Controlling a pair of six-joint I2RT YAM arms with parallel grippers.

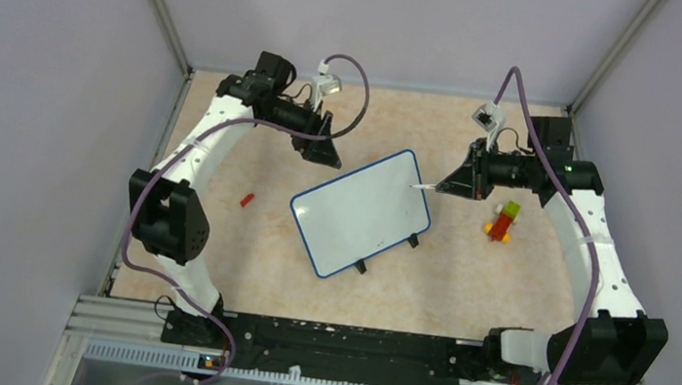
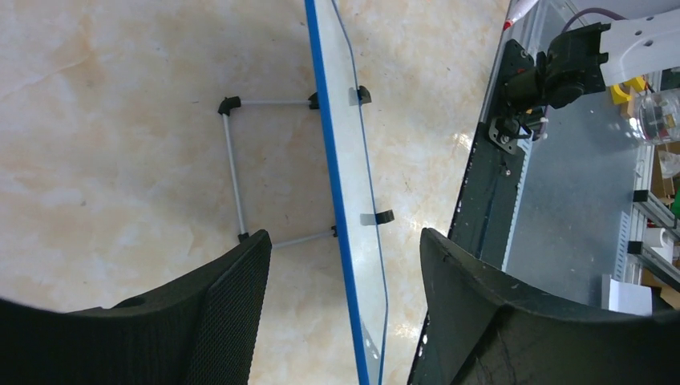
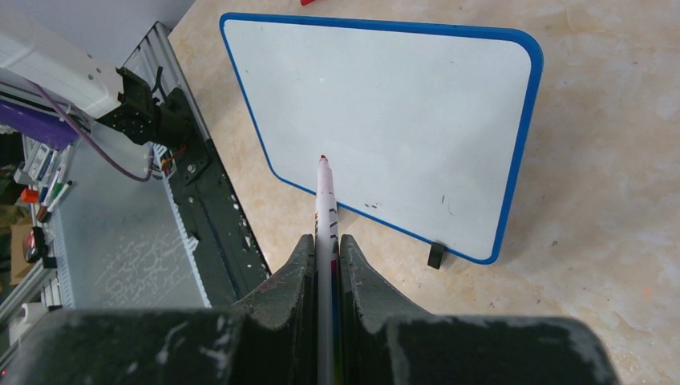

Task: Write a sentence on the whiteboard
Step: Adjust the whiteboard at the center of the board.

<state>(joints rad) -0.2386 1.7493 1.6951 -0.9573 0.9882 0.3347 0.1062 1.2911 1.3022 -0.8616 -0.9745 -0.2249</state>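
Presently the whiteboard (image 1: 361, 213) stands propped mid-table, tilted back, between the two arms. The right gripper (image 3: 325, 241) is clamped narrow on a white marker (image 3: 325, 200), whose red tip is over the board's face near its right edge; contact cannot be told. The left gripper (image 2: 345, 241) sits by the board's far left corner with its jaws wide. In its wrist view the blue rim (image 2: 341, 216) runs down between the fingers (image 2: 232, 305) with a gap on both sides.

The table (image 1: 463, 286) is beige and marbled, with plain grey walls (image 1: 32, 115) and a black rail (image 1: 339, 340) at the near edge. A small red piece (image 1: 247, 200) lies left of the board and a yellow-green-red block (image 1: 502, 222) lies right of it.

The board is glossy white with a few tiny dark specks, rounded corners, two black feet (image 3: 435, 255) and a thin wire stand (image 2: 234, 168) behind.
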